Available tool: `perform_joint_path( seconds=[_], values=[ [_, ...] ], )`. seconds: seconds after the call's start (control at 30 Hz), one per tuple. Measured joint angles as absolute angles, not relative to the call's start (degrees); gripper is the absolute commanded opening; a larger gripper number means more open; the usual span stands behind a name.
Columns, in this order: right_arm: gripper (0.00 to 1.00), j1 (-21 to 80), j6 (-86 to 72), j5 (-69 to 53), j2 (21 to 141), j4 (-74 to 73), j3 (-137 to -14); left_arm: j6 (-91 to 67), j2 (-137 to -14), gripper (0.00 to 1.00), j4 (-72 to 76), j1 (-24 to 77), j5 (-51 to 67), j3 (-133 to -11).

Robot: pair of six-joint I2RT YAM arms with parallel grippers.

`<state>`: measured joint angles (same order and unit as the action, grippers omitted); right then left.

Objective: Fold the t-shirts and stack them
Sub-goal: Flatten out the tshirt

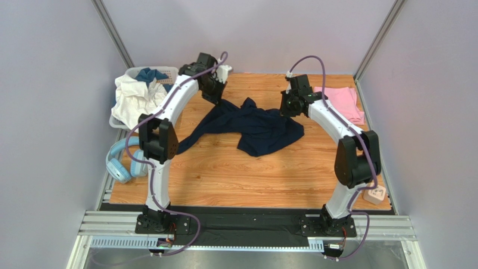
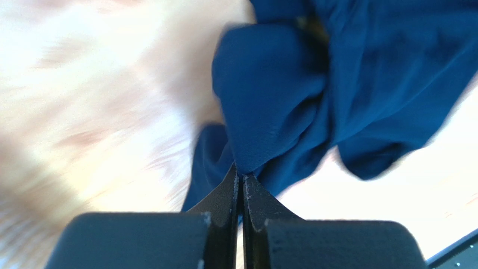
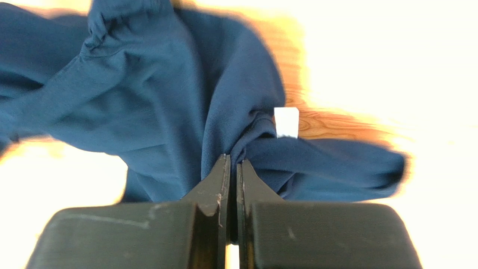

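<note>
Across the middle of your light wooden table (image 1: 224, 179), from above, you see the large dark navy cloth t-shirt (image 1: 258, 129) lying crumpled, one strip trailing left. The smaller light pink t-shirt (image 1: 343, 102) lies flat at the far right corner. At far left, your pale laundry basket (image 1: 168, 70) holds a white garment (image 1: 134, 98) and a teal one (image 1: 148, 74).

Left wrist: your left gripper (image 2: 241, 178) has its fingers pressed together, pinching a navy fold.

Right wrist: your right gripper (image 3: 233, 165) is likewise clamped on navy cloth, beside a small white label (image 3: 286, 121).
</note>
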<state>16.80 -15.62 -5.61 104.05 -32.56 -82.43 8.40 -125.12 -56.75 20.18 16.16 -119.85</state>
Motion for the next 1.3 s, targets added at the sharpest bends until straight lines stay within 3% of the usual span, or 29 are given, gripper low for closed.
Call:
perform_joint_path(
  seconds=[0.43, 0.57, 0.77, 0.9, 1.03, 1.1, 1.27, 1.3],
  values=[
    [0.00, 16.84, -15.20, -5.67, 67.90, -34.24, -84.07, 14.04, -91.22, 0.00, -68.01, 18.68, 17.54, -126.82],
    [0.00, 16.84, -15.22, -6.35, 57.28, -36.60, -84.09, 15.84, -81.60, 0.04, -71.75, 18.70, 17.96, -123.90],
    [0.00, 16.84, -15.14, -6.00, 48.60, -40.49, -83.99, 16.95, -72.23, 0.00, -73.56, 18.72, 18.50, -113.60],
    [0.00, 16.86, -14.96, -5.04, 51.70, -41.76, -83.02, 16.91, -75.26, 0.00, -73.17, 18.72, 18.26, -108.01],
    [0.00, 16.75, -14.52, -3.75, 58.72, -42.22, -82.89, 16.84, -87.46, 0.00, -72.29, 18.70, 17.12, -110.59],
    [0.00, 16.36, -14.22, -3.46, 62.85, -42.65, -83.59, 16.84, -95.42, 0.00, -72.66, 18.70, 16.19, -116.73],
    [0.00, 14.92, -13.34, -3.46, 73.69, -43.00, -91.57, 17.08, -119.15, 0.00, -74.89, 18.72, 11.84, -152.48],
    [0.00, 14.83, -13.21, -3.49, 74.94, -42.87, -93.25, 17.26, -120.33, 0.00, -74.02, 18.72, 11.03, -154.71]
  ],
)
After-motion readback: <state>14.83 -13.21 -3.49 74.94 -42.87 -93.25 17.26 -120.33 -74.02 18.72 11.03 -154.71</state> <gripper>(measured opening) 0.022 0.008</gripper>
